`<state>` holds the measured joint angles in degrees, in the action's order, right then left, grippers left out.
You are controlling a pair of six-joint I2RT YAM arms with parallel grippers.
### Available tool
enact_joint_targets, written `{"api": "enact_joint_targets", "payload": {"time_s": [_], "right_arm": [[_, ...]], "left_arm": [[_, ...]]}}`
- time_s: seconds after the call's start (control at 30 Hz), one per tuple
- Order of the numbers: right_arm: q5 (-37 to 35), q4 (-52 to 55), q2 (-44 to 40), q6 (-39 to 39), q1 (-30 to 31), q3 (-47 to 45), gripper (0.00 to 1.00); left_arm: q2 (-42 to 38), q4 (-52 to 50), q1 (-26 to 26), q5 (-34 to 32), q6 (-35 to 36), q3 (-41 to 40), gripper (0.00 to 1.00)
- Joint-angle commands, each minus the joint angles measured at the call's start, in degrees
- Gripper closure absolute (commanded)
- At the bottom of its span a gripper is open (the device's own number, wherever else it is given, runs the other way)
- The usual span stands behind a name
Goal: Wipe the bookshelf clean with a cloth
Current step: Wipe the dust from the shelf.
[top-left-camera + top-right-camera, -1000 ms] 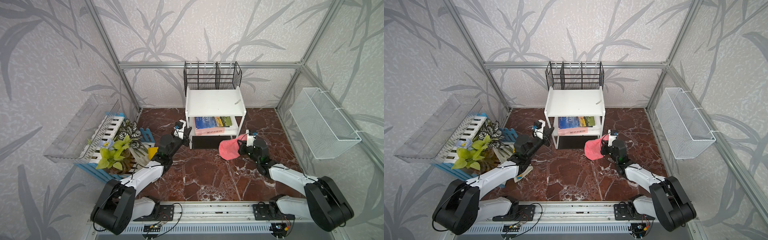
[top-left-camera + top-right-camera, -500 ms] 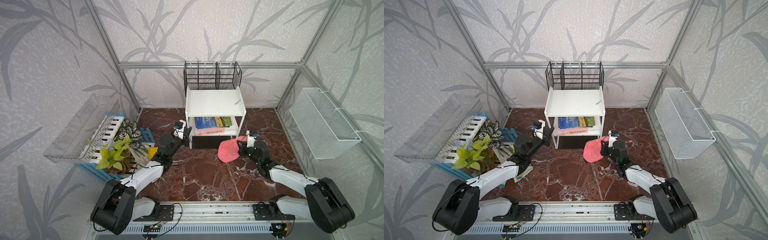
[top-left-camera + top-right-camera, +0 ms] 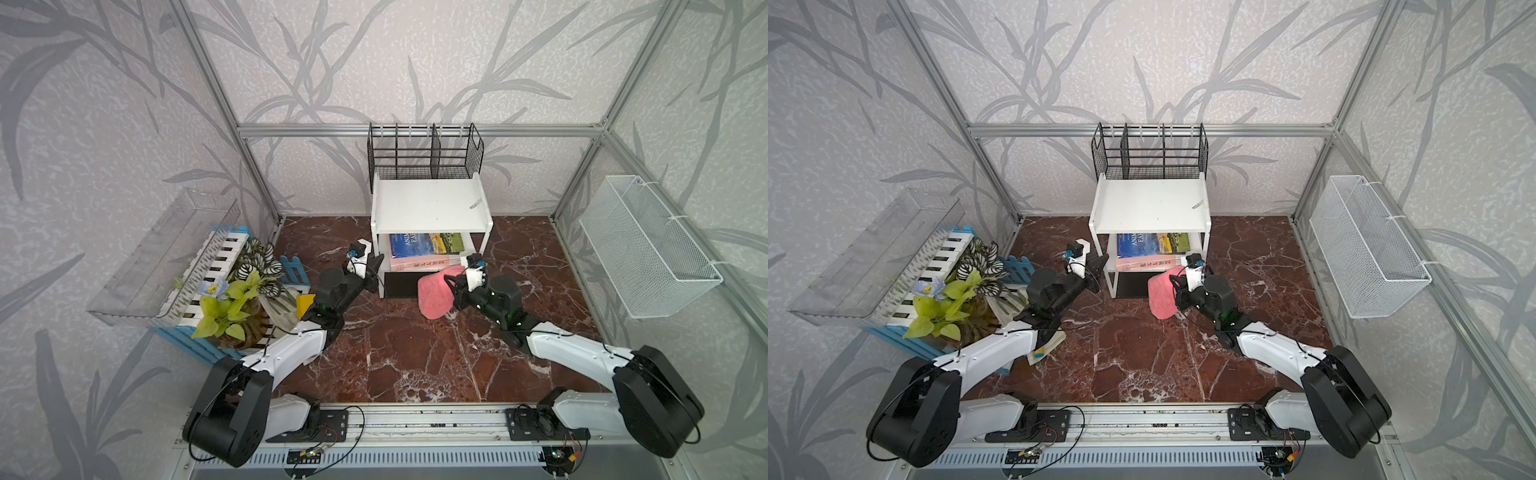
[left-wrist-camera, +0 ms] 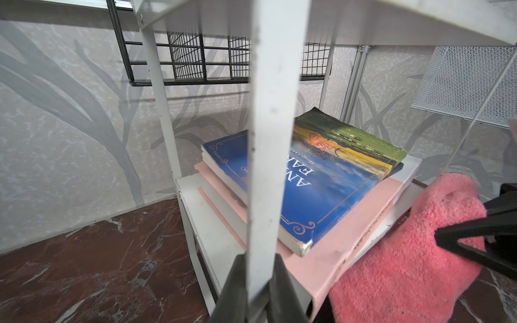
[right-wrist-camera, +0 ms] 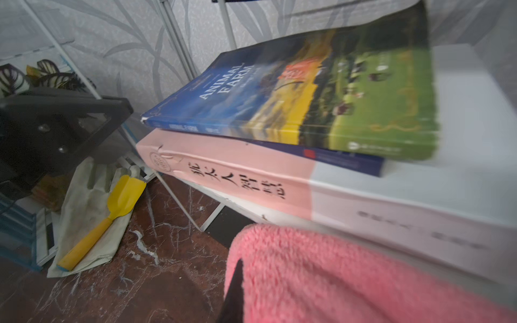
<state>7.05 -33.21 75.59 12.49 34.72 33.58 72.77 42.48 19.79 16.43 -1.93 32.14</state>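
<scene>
1. In both top views, the left gripper (image 3: 377,266) (image 3: 1099,266) is seen pressed shut on a front leg of the bookshelf (image 3: 430,205) (image 3: 1150,203), low down at the level of the lower board. The right gripper (image 3: 452,286) (image 3: 1177,287) is seen pinching the cloth (image 3: 434,295) (image 3: 1160,297), which hangs from its fingers just in front of that board, near the other front leg. The bookshelf is placed straight beyond both grippers, with a black wire rack (image 3: 424,153) behind it. A small grey scrap (image 3: 476,203) is seen on the top board, higher than and beyond the right gripper.
2. From the left wrist, the white leg (image 4: 268,139) is shown clamped between the two black fingers (image 4: 232,288). Just beyond the leg, a blue book (image 4: 307,181) is stacked on a pink book (image 4: 352,232) on the lower board. Past the books, on the side away from this gripper, the cloth (image 4: 405,251) is pinched in the right gripper's dark fingers (image 4: 475,237), just beside the board's front edge. Contact with the board cannot be told.
3. From the right wrist, the picture is blurred. The cloth (image 5: 349,279) is spread right ahead of the gripper. One black finger (image 5: 233,293) is seen against it, and the other is hidden. Just beyond the cloth, the two books are seen. Farther off, the left gripper (image 5: 109,117) is seen at its leg, and past it a yellow scoop (image 5: 120,201) is laid on a pale glove (image 5: 84,218) on the floor.
</scene>
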Motion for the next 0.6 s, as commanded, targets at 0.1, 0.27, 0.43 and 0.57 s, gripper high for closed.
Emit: {"api": "enact_joint_targets", "payload": {"time_s": [0.1, 0.27, 0.43, 0.57], "right_arm": [[1.19, -4.55, 8.55, -4.18, 5.62, 7.93, 1.00], [1.50, -4.66, 16.04, -8.41, 8.67, 13.89, 1.00], [1.87, -5.12, 20.66, -8.00, 9.26, 18.33, 1.00], [2.98, -3.44, 24.48, -10.25, 10.80, 21.73, 1.00]], "left_arm": [[3.97, -0.38, -0.20, 0.66, -5.21, 3.86, 1.00], [3.96, -0.21, -0.19, 0.55, -5.41, 3.81, 1.00], [3.75, -0.29, -0.18, -0.46, -5.36, 3.55, 1.00], [3.69, -0.19, -0.18, -0.96, -5.51, 3.37, 1.00]]}}
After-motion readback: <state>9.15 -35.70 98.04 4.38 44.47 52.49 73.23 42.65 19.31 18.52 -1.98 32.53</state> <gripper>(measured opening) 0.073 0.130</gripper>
